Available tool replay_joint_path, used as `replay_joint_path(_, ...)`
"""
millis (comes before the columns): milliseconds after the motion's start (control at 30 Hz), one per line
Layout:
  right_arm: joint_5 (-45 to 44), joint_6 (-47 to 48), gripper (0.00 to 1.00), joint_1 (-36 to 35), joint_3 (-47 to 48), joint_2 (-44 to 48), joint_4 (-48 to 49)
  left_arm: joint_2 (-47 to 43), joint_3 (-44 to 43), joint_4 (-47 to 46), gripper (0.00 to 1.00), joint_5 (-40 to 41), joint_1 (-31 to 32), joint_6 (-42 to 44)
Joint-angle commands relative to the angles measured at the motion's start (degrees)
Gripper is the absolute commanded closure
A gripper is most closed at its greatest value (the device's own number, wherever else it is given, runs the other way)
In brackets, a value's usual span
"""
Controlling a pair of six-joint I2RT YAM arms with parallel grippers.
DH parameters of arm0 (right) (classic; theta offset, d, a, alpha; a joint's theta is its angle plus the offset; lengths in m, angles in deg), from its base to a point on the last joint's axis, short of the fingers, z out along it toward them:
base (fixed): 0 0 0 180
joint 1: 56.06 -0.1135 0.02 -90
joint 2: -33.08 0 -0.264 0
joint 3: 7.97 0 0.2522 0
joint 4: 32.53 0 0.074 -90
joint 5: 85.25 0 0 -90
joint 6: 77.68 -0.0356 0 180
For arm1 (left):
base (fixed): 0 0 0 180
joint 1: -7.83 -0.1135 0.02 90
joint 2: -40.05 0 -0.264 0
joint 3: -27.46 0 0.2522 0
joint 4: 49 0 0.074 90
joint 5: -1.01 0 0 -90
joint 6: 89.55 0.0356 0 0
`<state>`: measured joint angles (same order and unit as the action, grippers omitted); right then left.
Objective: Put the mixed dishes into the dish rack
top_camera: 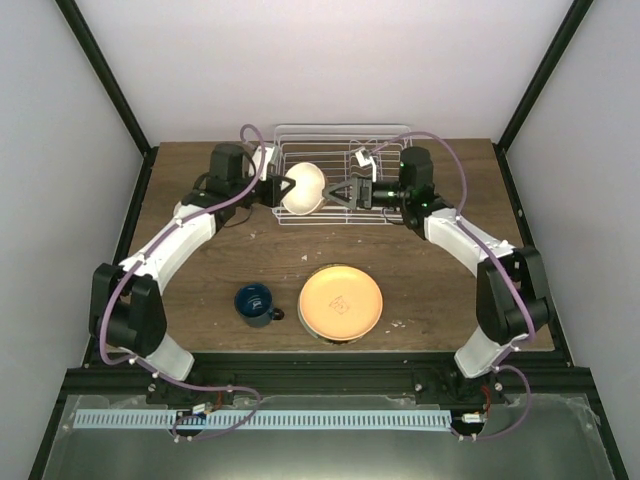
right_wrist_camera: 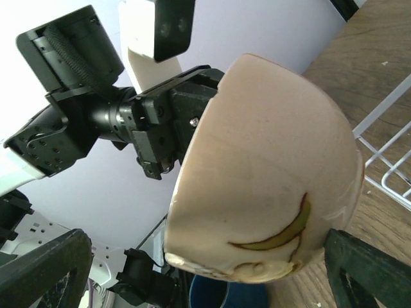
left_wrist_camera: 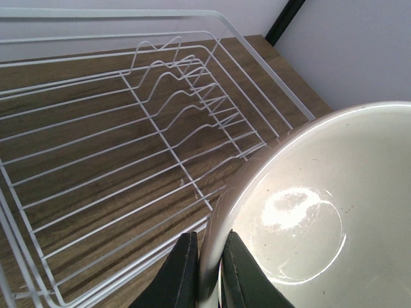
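Note:
My left gripper (top_camera: 279, 188) is shut on the rim of the cream bowl (top_camera: 304, 188) and holds it tilted on its side over the near left part of the white wire dish rack (top_camera: 345, 150). In the left wrist view the fingers (left_wrist_camera: 183, 273) pinch the bowl's wall (left_wrist_camera: 321, 205) above the rack's floor (left_wrist_camera: 115, 173). My right gripper (top_camera: 340, 193) is open, its jaws spread on either side of the bowl (right_wrist_camera: 270, 167) without touching it. The dark blue mug (top_camera: 257, 304) and the orange-yellow plate (top_camera: 341, 302) sit on the table in front. The blue-outside bowl and the green-rimmed plate are out of view.
The rack's upright plate prongs (left_wrist_camera: 186, 90) stand in its right part. The brown table (top_camera: 200, 250) is bordered by a black frame (top_camera: 130, 200) with white walls behind. The mug's rim shows below the bowl in the right wrist view (right_wrist_camera: 221, 295).

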<state>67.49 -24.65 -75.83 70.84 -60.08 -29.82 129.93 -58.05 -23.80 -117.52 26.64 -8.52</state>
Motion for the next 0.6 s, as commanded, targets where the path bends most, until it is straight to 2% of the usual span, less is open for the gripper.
replay_joint_path(0, 1.99, -1.08, 0.0, -1.31, 3.82, -2.25, 2.0, 0.48, -0.57, -5.9, 1.0, -1.46, 1.35, -0.97)
replay_joint_path(367, 1.04, -0.38, 0.0, -1.7, 4.9, -4.45, 1.52, 1.8, -1.2, -5.91, 1.0, -1.36, 2.37, -1.05)
replay_joint_path(567, -2.15, 4.19, 0.0, -1.74, 5.88, -4.14, -3.79, 1.46, -1.56, -4.98, 1.0, -0.22, 2.42, -0.35)
